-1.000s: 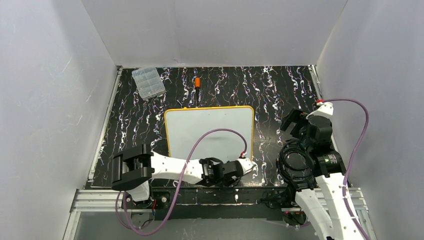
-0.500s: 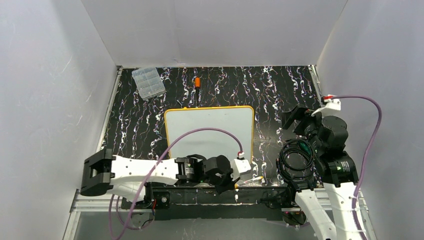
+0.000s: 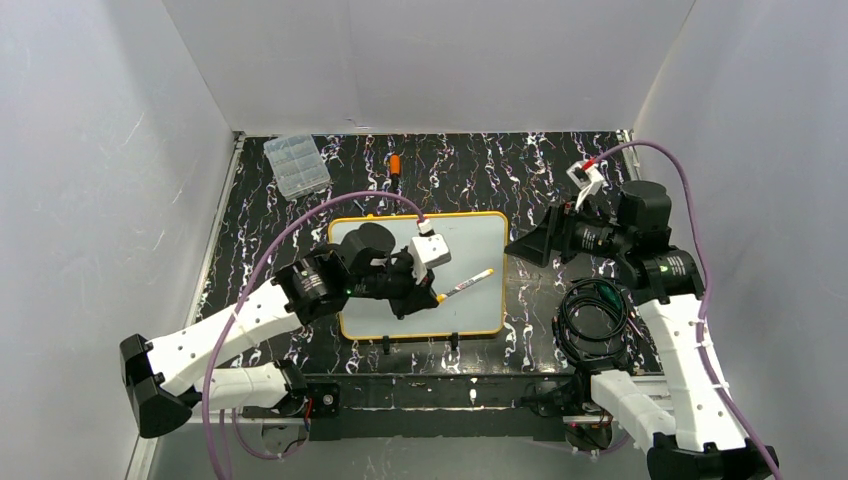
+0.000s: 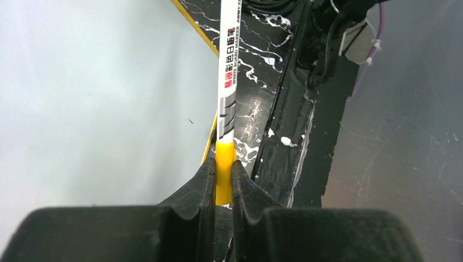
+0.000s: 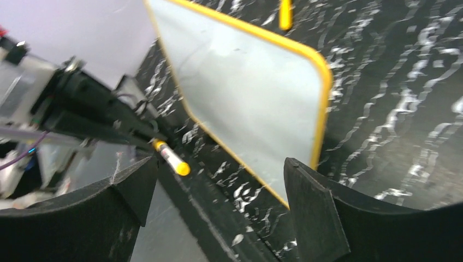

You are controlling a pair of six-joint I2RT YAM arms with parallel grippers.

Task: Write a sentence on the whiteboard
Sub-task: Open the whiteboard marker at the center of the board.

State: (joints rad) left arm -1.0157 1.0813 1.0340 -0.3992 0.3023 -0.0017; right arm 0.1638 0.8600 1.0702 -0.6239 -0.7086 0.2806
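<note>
The whiteboard [image 3: 400, 315], white with a yellow-orange rim, lies flat mid-table; its face also fills the left of the left wrist view [image 4: 82, 82] and shows in the right wrist view [image 5: 245, 93]. No sentence shows on it in any view. My left gripper [image 3: 432, 296] hovers over the board's right half, shut on the yellow end of a white marker [image 3: 466, 284]. The left wrist view has the marker [image 4: 228, 82] pinched between the jaws [image 4: 224, 172]. My right gripper [image 3: 522, 246] stands open just off the board's right edge, pointing left, nothing between its fingers [image 5: 218, 169].
A clear plastic compartment box [image 3: 297, 165] sits at the back left. A small orange and black tool [image 3: 395, 165] lies behind the board. A coil of black cable [image 3: 592, 315] lies on the table by the right arm. White walls close in three sides.
My left arm has swung from the table's near edge up over the board, carrying the marker. My right gripper has turned left toward the board's right edge.
</note>
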